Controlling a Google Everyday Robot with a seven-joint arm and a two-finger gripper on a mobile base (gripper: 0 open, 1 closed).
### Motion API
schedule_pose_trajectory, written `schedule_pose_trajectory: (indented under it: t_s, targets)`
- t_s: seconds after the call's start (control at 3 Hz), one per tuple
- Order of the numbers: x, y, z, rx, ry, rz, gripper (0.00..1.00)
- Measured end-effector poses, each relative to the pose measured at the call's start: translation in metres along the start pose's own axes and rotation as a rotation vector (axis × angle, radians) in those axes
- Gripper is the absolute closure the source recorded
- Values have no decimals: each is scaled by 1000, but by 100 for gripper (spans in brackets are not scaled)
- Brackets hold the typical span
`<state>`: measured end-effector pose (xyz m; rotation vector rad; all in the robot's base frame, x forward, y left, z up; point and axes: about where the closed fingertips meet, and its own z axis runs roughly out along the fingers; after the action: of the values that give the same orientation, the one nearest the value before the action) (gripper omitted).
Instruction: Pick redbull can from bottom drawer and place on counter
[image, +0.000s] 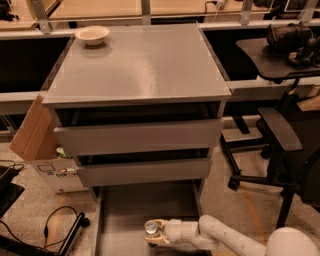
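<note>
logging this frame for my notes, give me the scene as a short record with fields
gripper: down in the bottom drawer, closed around the redbull can
redbull can: upright inside the drawer, shiny top showing
bottom drawer: pulled open below the two upper drawers
counter: no can on it yet
bowl: on the counter's far left corner
stage: grasp made, lift begun, placement not yet done

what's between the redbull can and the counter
Camera view: two stacked grey-fronted drawers lie between the counter and the redbull can, which the gripper holds lifted off the bottom drawer's floor.
</note>
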<state>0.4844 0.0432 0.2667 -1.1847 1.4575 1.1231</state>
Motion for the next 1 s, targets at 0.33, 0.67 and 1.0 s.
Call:
schedule_pose_trajectory:
  t_s: [0.33, 0.67, 1.0]
  targets:
    - [-90, 5, -20, -4, -31, 12, 100]
    - [-186, 11, -31, -28, -39, 42, 100]
    - [-290, -6, -47, -13, -38, 33, 100]
